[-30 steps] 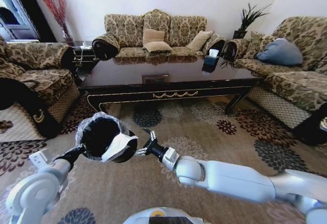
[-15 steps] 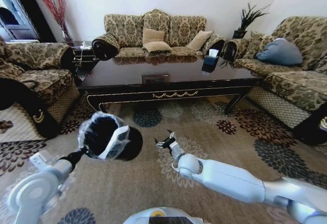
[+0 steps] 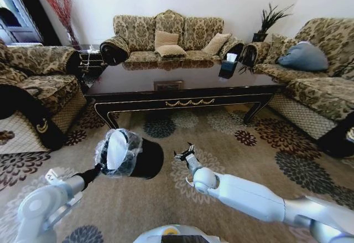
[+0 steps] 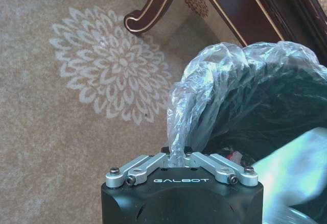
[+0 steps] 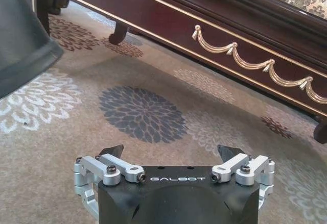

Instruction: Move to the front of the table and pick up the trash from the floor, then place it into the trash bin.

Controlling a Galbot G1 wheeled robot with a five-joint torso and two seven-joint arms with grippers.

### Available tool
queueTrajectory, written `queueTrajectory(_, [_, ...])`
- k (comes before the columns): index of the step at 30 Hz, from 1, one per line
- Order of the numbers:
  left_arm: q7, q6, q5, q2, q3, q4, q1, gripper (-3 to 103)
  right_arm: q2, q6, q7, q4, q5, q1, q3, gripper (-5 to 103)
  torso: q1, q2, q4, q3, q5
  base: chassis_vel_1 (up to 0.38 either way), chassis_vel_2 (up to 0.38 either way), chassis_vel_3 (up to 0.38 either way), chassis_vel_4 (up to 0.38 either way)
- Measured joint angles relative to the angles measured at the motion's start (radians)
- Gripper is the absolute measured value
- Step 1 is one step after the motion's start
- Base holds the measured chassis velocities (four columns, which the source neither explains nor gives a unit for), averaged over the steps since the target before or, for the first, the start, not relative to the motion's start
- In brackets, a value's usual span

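Bin (image 3: 133, 155) now tipped sideways, L gripper (image 3: 99, 169).

Head view: looks forward and down from above both arms; table (image 3: 182, 82) across mid-frame, sofas behind, floral carpet (image 3: 232, 143) below.
Left wrist view: sits just behind left gripper (image 4: 179, 157); faces carpet and a curved table leg (image 4: 153, 9) at upper centre; very near trash bin (image 4: 250, 101) at right.
Right wrist view: sits low behind right gripper (image 5: 171, 155); faces the table's gold-trimmed front edge (image 5: 245, 55), close.
Shared: table, carpet and bin seen in all three.
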Motion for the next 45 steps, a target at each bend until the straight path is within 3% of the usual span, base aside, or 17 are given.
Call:
queueTrajectory(9, [0.025,0.000,0.103,0.043,-0.023,-0.068,0.035,2,0.011,0.002,-0.001,-0.068,0.003,-0.022,0.037,100,0.000,0.000,0.0000,0.000,0.0002,0.000,0.000,0.000,0.000])
queueTrajectory(15, [0.047,0.001,0.141,0.085,-0.039,-0.089,0.034,2,0.009,-0.009,-0.049,-0.114,0.120,-0.060,0.114,100,0.000,0.000,-0.0007,0.000,0.0002,0.000,0.000,0.000,0.000])
queueTrajectory(19, [0.051,0.001,0.151,0.100,-0.060,-0.099,0.043,2,0.023,-0.070,-0.063,-0.128,0.237,-0.069,0.141,100,0.000,0.000,0.0001,0.000,0.0001,0.000,0.000,0.000,0.000])
queueTrajectory(23, [0.053,0.001,0.164,0.110,-0.078,-0.102,0.044,2,0.040,-0.113,-0.067,-0.144,0.281,-0.074,0.145,100,0.000,0.000,-0.0001,0.000,0.0001,0.000,0.000,0.000,0.000])
queueTrajectory(26, [0.055,0.001,0.171,0.111,-0.084,-0.108,0.048,2,0.054,-0.142,-0.035,-0.146,0.307,-0.082,0.141,100,0.000,0.000,-0.0002,0.000,0.0000,0.000,0.000,0.000,0.000])
queueTrajectory(30, [0.074,0.002,0.219,0.111,-0.087,-0.112,0.064,2,0.087,-0.250,0.120,-0.134,0.399,-0.111,0.116,100,0.000,0.000,0.0000,0.000,0.0000,0.000,0.000,0.000,0.000])
queueTrajectory(34, [0.079,0.002,0.225,0.117,-0.099,-0.116,0.070,2,0.094,-0.318,0.187,-0.119,0.458,-0.137,0.101,100,0.000,0.000,-0.0002,0.000,0.0000,0.000,0.000,0.000,0.000])
queueTrajectory(37, [0.081,0.002,0.224,0.116,-0.106,-0.119,0.075,2,0.090,-0.357,0.201,-0.112,0.485,-0.156,0.088,100,0.000,0.000,-0.0003,0.000,0.0002,0.000,0.000,0.000,0.000])
queueTrajectory(45, [0.081,0.002,0.230,0.097,-0.095,-0.122,0.075,2,0.106,-0.379,0.170,-0.170,0.460,-0.160,0.066,100,0.000,0.000,-0.0002,0.000,0.0002,0.000,0.000,0.000,0.000])
